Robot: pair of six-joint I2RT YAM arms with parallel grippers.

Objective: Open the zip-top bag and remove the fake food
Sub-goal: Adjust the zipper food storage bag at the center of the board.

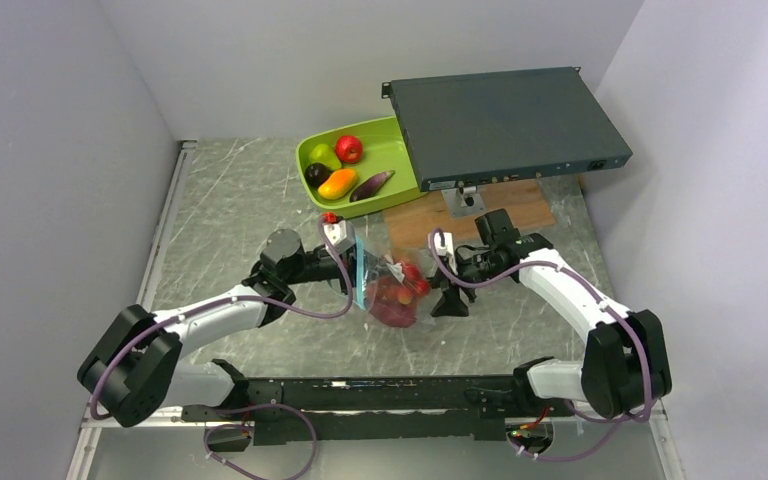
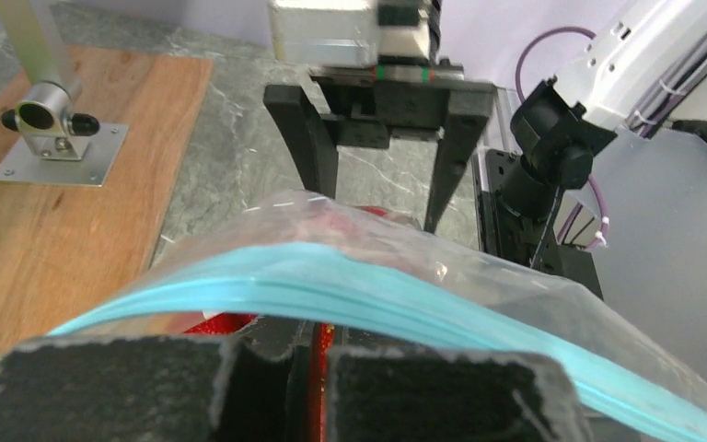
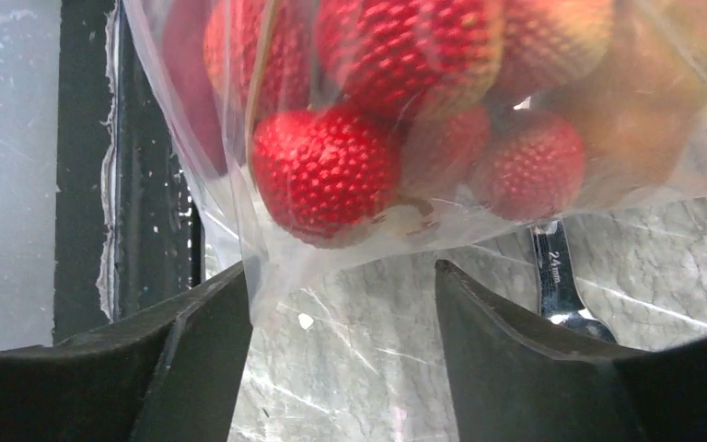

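Note:
The clear zip-top bag (image 1: 392, 292) hangs by its blue zip strip (image 1: 360, 270) over the table's middle. It holds red bumpy fake fruit (image 3: 324, 170) and some paler pieces. My left gripper (image 1: 348, 258) is shut on the bag's mouth; in the left wrist view its pads (image 2: 129, 387) pinch the plastic just under the blue strip (image 2: 350, 295). My right gripper (image 1: 449, 292) is open to the right of the bag. In the right wrist view the bag's lower corner (image 3: 276, 267) hangs between its spread fingers (image 3: 193, 341), touching the left one.
A lime-green tray (image 1: 392, 150) at the back holds a red apple (image 1: 349, 148), green pear (image 1: 323, 155), dark plum (image 1: 317, 173), mango (image 1: 337, 183) and eggplant (image 1: 371, 185). A dark flat box (image 1: 505, 125) overhangs a wooden board (image 1: 520, 205). A wrench (image 3: 557, 285) lies under the bag.

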